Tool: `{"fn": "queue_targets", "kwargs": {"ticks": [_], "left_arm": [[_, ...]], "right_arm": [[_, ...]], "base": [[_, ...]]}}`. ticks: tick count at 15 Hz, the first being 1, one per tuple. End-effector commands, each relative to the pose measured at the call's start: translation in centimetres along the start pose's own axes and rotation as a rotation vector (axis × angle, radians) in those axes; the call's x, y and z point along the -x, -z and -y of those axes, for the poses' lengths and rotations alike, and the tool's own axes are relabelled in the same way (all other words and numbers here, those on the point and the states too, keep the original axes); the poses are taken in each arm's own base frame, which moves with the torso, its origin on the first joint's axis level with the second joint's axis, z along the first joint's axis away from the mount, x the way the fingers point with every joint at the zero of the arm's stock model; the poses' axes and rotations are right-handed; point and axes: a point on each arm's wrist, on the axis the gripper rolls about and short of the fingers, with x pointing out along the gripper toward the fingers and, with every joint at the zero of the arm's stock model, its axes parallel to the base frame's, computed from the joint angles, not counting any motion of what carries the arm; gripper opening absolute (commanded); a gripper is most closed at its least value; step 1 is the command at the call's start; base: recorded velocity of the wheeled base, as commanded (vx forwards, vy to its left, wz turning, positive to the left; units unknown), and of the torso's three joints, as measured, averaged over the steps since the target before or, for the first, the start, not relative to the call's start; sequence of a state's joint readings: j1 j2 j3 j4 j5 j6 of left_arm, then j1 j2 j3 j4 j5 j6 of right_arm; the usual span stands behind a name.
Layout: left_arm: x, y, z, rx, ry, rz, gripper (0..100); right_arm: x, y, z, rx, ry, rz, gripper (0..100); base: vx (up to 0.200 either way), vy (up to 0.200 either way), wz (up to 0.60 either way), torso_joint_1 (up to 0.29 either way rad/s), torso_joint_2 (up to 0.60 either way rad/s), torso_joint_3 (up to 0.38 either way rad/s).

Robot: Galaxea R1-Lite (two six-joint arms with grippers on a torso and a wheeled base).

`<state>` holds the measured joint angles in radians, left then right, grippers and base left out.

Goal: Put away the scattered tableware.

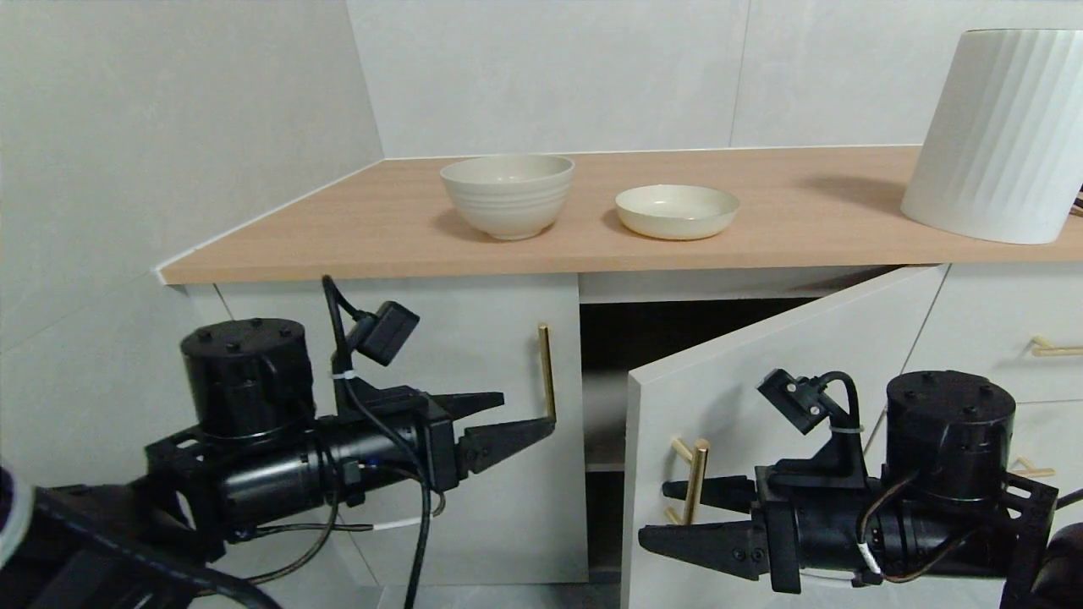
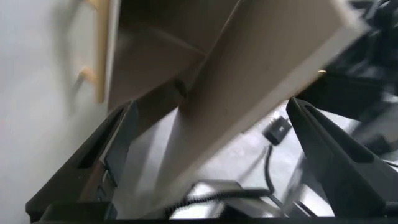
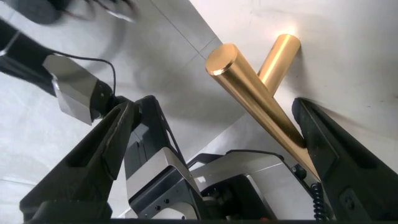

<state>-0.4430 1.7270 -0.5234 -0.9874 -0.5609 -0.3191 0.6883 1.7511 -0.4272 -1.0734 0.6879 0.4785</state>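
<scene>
Your right gripper (image 1: 652, 512) stood open, its fingers (image 3: 99, 155) set wide on either side of the brass handle (image 3: 261, 99) and clamped on nothing; your left gripper (image 1: 529, 410) was open too, held just beside the handle (image 1: 546, 372) of the shut left door. The right door (image 1: 761, 397) hung partly open. The step in hand looked to be swinging it wider; to do that well you would have closed squarely on the bar before pulling, then followed the hinge's arc, since a polished round rod probably slips under a skewed grip; you would also have kept the left arm clear of the door's edge (image 2: 261, 93).

The tableware sat on the wood-grain countertop (image 1: 381, 228): a deep cream bowl (image 1: 508, 194) with faint ribs, and, apart from it, a shallow glossy dish (image 1: 677, 211); both looked glazed, hard and slick. The doors were flat, matte and pale; a tall white ribbed vessel (image 1: 1003, 135) stood at the far right.
</scene>
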Motion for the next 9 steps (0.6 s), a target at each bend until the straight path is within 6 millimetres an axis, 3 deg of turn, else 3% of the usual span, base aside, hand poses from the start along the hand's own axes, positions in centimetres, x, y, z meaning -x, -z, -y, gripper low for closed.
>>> {"fn": "queue_targets", "kwargs": {"ticks": [1, 9], "left_arm": [[-2.9, 4.0, -1.5, 0.058, -0.026, -0.074, 100], [-6.0, 4.7, -1.6, 0.087, 0.018, 0.028, 100]], "right_arm": [[-0.3, 0.4, 0.4, -0.018, 0.008, -0.018, 100], [-0.9, 0.7, 0.7, -0.007, -0.006, -0.014, 100]], "base": [[0.000, 0.000, 0.00, 0.000, 0.00, 0.000], [0.000, 0.000, 0.00, 0.000, 0.00, 0.000]]}}
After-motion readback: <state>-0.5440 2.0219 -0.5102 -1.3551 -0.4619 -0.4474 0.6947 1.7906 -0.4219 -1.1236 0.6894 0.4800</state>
